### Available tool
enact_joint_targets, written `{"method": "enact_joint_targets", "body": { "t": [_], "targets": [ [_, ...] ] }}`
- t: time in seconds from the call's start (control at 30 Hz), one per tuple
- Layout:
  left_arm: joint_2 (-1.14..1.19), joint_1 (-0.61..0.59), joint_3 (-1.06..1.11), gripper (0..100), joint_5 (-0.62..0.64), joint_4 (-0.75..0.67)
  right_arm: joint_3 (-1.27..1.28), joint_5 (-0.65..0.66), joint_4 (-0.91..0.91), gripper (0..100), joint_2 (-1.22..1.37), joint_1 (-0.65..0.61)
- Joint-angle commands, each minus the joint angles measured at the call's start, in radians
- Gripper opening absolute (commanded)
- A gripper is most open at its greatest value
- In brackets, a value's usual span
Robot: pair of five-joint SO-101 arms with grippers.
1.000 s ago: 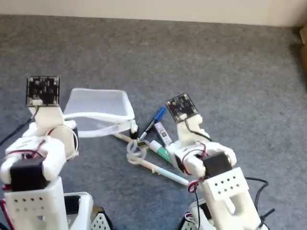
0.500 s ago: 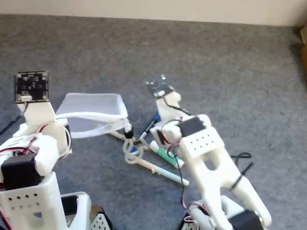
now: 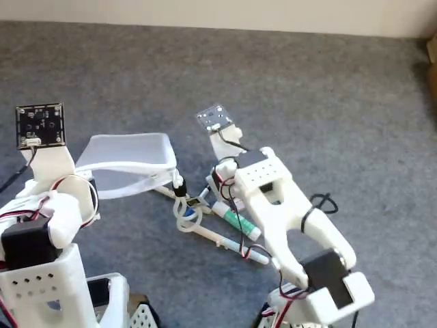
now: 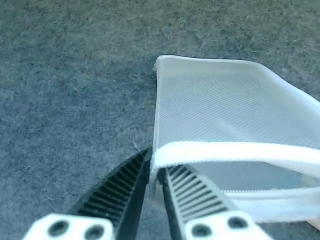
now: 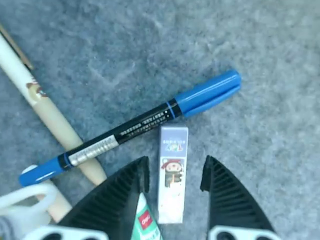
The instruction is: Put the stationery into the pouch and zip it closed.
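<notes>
The right gripper [image 5: 175, 167] hung open over the box [image 5: 172, 187], one jaw on either side of its long axis, making the right arm the nearer one. The marker [image 5: 145, 125] lay crosswise just beyond. The left gripper [image 4: 155, 172] pinched the rim of the pouch [image 4: 225, 105], which looked empty, mid-carpet [image 3: 328, 89].

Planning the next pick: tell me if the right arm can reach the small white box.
Probably yes: the right gripper hangs open over the small white box, nothing covering it; the blue marker lies just beyond.
</notes>
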Motion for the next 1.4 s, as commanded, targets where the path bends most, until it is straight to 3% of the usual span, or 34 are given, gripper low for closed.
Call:
{"method": "enact_joint_targets", "body": {
  "t": [0.0, 0.37, 0.6, 0.87, 1.37],
  "targets": [
    [0.007, -0.007, -0.013, 1, -0.002, -0.008, -0.088, -0.003, -0.019, 16.3, 0.021, -0.013],
    [0.007, -0.007, -0.013, 1, -0.002, -0.008, -0.17, -0.006, -0.019, 16.2, 0.177, -0.013],
    [0.007, -0.007, -0.013, 1, -0.002, -0.008, -0.18, -0.003, -0.019, 4.5, 0.222, -0.008],
    [0.005, -0.007, -0.013, 1, -0.002, -0.006, -0.177, -0.006, -0.012, 3.3, 0.211, -0.005],
    [0.015, -0.005, -0.101, 1, 0.002, 0.002, 0.076, -0.009, 0.004, 3.3, -0.285, 0.004]
  ]
}}
